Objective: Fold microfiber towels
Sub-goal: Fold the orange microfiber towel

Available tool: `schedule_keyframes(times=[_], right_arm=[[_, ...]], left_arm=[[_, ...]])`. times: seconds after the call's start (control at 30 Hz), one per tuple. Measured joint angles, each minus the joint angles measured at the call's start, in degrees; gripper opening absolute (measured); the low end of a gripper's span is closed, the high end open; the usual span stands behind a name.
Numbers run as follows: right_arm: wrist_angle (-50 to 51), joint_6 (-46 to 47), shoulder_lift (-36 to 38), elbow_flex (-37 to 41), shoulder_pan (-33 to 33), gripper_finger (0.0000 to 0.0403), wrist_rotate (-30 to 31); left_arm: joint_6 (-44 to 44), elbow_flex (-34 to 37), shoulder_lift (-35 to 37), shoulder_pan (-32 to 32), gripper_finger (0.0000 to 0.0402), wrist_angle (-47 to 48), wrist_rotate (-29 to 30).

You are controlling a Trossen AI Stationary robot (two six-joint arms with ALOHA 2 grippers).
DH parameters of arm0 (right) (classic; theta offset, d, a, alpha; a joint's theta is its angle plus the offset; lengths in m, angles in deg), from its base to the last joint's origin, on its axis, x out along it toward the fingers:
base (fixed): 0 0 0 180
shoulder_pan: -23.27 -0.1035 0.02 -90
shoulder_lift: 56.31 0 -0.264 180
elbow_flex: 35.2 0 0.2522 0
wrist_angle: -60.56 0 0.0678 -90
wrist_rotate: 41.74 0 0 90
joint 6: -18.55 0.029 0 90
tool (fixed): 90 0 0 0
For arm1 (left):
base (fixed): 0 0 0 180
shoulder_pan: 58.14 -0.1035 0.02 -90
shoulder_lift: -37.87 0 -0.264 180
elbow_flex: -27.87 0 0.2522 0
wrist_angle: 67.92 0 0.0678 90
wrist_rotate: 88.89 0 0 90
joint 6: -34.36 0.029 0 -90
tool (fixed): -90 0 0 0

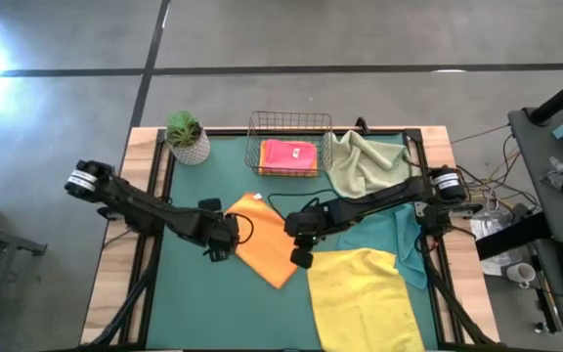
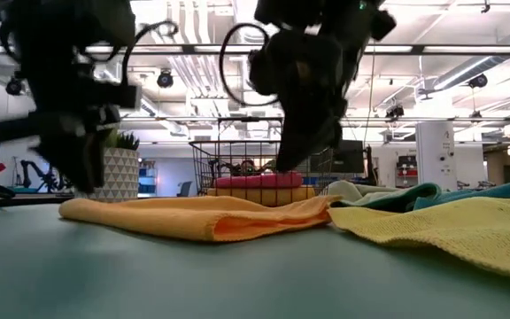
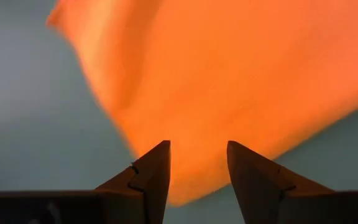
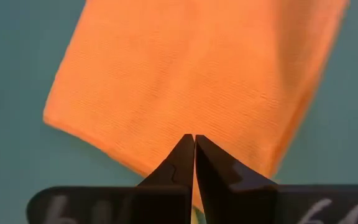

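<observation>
In the high view, nearest the lower edge of the frame, the yellow towel (image 1: 368, 298) lay spread at lower right, with the teal towel (image 1: 399, 235) just above it along the right side of the green table mat (image 1: 194, 293). The orange towel (image 1: 264, 240), already doubled into a long strip, lay slanting across the centre of the frame, between the two claws.

The step in hand looked to be the next fold of that orange strip. To do it well, I judge each claw should pinch both layers at a corner of one short end, lift only enough to clear the mat, carry that end over to meet the far one, and lay the edges flush before letting go, so no layer slips.

The left gripper (image 1: 219, 244) sat at the strip's left edge, centre-left; its fingers stood apart with orange cloth showing between them in the left wrist view, gripping nothing. The right gripper (image 1: 301, 256) was at the strip's right edge; its fingers were clenched together, tips meeting over the towel's hem, and whether they pinched any cloth I could not tell.

Farther up the frame, the wire basket (image 1: 289, 147) held a folded pink towel (image 1: 289, 154) on top of an orange one, the sage towel (image 1: 365, 161) was crumpled to its right, and a potted plant (image 1: 187, 137) stood at upper left.
</observation>
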Motion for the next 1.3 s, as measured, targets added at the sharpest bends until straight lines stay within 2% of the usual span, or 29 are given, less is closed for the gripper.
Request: schedule_keyframes(times=[0.1, 0.3, 0.47, 0.6, 0.97, 1.3], right_arm=[[1.96, -0.24, 3.42, 0.0, 0.05, 0.0008, 3.12], [5.66, -2.18, 9.25, 0.0, 0.14, 0.0008, 6.95], [6.96, -4.55, 12.2, 0.0, 0.12, 0.0008, 8.07], [9.08, -6.57, 13.7, 0.0, 0.25, 0.0008, 8.14], [12.61, -9.27, 14.28, 0.02, 0.4, 0.0008, 8.14], [13.7, -9.84, 14.24, 0.11, 0.38, 0.0008, 8.07]], left_arm=[[-0.96, -2.26, 1.18, 0.12, 0.0143, -5.68, -2.24], [-1.61, -3.34, 0.53, 0.26, 0.0143, -25.22, -3.21], [-3.58, -3.58, -2.43, 0.59, 0.0143, -33.62, -6.13], [-4.6, -4.29, -5.99, 2.15, 0.0143, -36.66, -8.49], [-5.99, -11.45, -18.31, 5.56, 0.0143, -36.93, -8.79], [-8.77, -14.59, -22.6, 5.99, 0.0143, -32.78, -9.61]])
